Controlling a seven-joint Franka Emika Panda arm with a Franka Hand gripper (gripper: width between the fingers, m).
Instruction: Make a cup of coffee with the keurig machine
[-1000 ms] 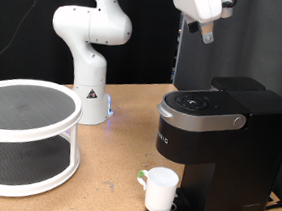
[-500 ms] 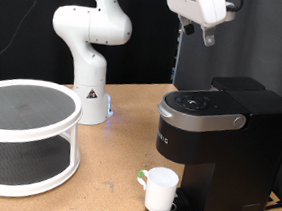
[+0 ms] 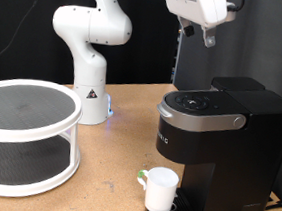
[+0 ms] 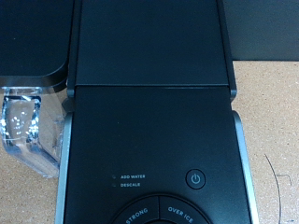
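The black keurig machine [image 3: 218,143] stands at the exterior view's right with its lid down. The white cup [image 3: 160,191] stands on the drip tray under the spout, its handle towards the exterior view's left. My gripper [image 3: 207,34] hangs high above the machine's top, well clear of it, with nothing seen in it. The wrist view looks straight down on the keurig machine's lid [image 4: 149,56] and its power button [image 4: 195,178]. My fingers do not show in that view.
A white two-tier round rack [image 3: 23,134] stands at the exterior view's left. The arm's white base [image 3: 87,90] stands at the back of the wooden table [image 3: 115,163]. The machine's clear water tank [image 4: 23,121] shows in the wrist view.
The gripper has moved slightly down above the machine, then held still. The cup and machine have not moved.
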